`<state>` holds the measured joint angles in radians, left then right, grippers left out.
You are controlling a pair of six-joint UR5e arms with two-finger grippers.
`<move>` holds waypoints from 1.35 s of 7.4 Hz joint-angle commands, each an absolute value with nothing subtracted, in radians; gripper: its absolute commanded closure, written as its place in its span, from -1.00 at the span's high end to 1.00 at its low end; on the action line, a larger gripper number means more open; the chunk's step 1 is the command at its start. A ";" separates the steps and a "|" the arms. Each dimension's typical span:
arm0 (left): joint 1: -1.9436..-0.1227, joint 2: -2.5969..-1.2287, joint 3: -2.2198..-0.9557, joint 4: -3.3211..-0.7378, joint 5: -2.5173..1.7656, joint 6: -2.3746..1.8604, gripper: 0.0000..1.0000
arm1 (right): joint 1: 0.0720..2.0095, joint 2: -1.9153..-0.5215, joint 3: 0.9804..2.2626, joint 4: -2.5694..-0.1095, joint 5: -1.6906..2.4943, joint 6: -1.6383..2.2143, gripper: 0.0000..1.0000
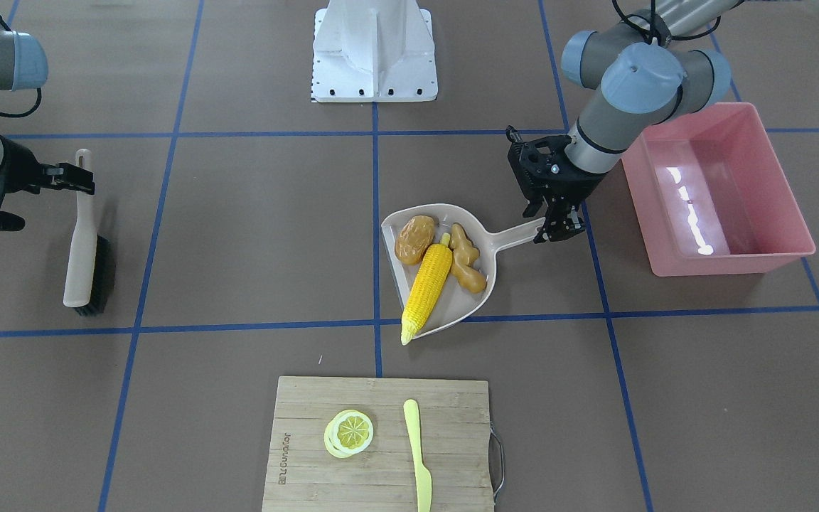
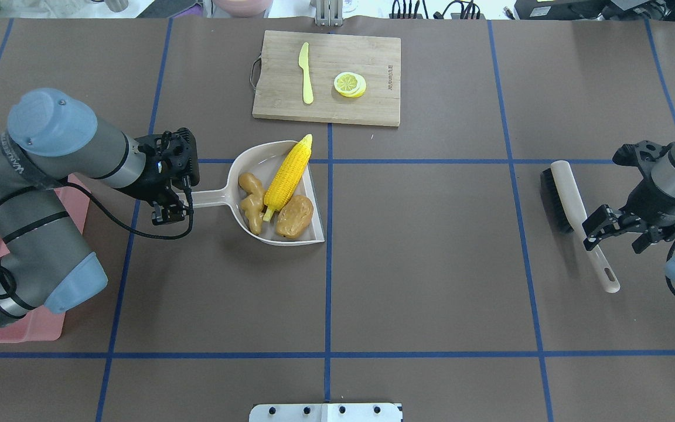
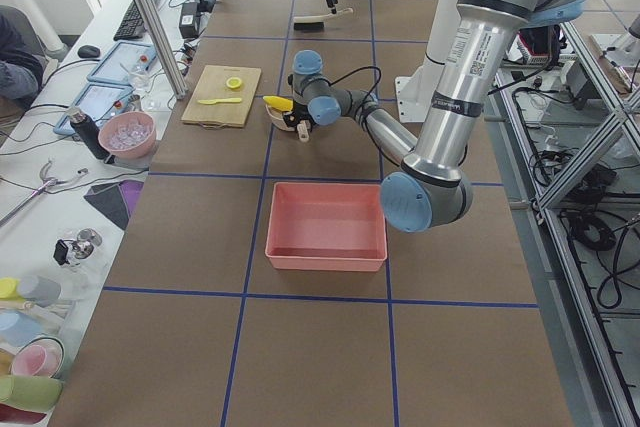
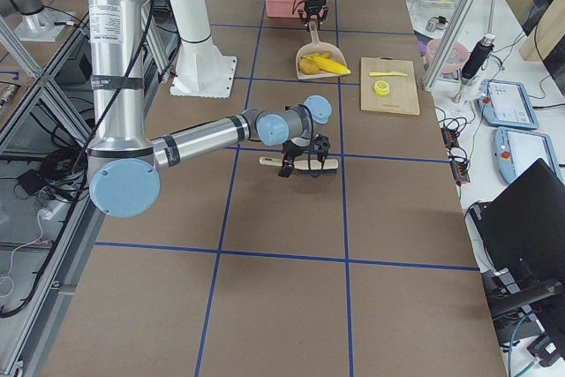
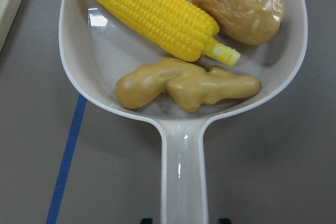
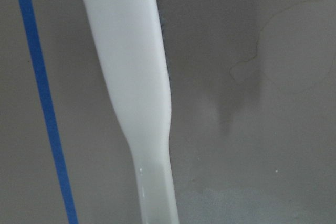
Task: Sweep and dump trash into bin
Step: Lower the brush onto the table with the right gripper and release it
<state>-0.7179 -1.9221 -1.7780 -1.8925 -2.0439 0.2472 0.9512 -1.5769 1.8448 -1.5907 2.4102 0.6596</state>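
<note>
The beige dustpan point(image 1: 463, 302) rests on the table and holds the trash: a yellow corn cob point(image 1: 427, 284), a tan-brown potato point(image 1: 415, 238) and a knobbly ginger root point(image 1: 466, 259). My left gripper point(image 1: 557, 229) is half open over the end of the dustpan's handle point(image 5: 184, 182). The left wrist view shows the corn point(image 5: 152, 14), potato point(image 5: 239, 3) and ginger point(image 5: 184, 85) close up. The pink bin point(image 1: 736, 259) stands empty just beyond my left arm. My right gripper point(image 2: 616, 231) is open over the handle of the brush point(image 2: 572, 199), which lies flat on the table.
A wooden cutting board point(image 1: 310, 441) with lemon slices point(image 1: 349, 432) and a pale yellow knife point(image 1: 418, 455) lies on the operators' side of the dustpan. The white robot base point(image 1: 374, 50) stands at the table's far edge.
</note>
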 commanded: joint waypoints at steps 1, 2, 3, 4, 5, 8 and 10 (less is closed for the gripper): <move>-0.718 -1.922 -1.773 -1.884 -2.071 0.235 0.41 | 0.953 -1.578 1.850 -1.591 2.411 0.660 0.98; -0.718 -1.922 -1.761 -1.885 -2.083 0.220 0.44 | 0.953 -1.577 1.850 -1.591 2.411 0.660 0.98; -0.718 -1.924 -1.759 -1.885 -2.097 0.207 0.49 | 0.953 -1.578 1.850 -1.591 2.411 0.660 0.98; -0.718 -1.924 -1.756 -1.884 -2.097 0.206 0.50 | 0.953 -1.578 1.850 -1.591 2.411 0.658 0.98; -0.718 -1.925 -1.744 -1.885 -2.097 0.204 0.47 | 0.953 -1.578 1.848 -1.591 2.410 0.657 0.98; -0.718 -1.927 -1.735 -1.885 -2.094 0.195 0.25 | 0.971 -1.572 1.835 -1.556 2.385 0.653 0.99; -0.718 -1.928 -1.738 -1.885 -2.091 0.138 -0.56 | 1.079 -1.569 1.876 -1.539 2.330 0.655 1.00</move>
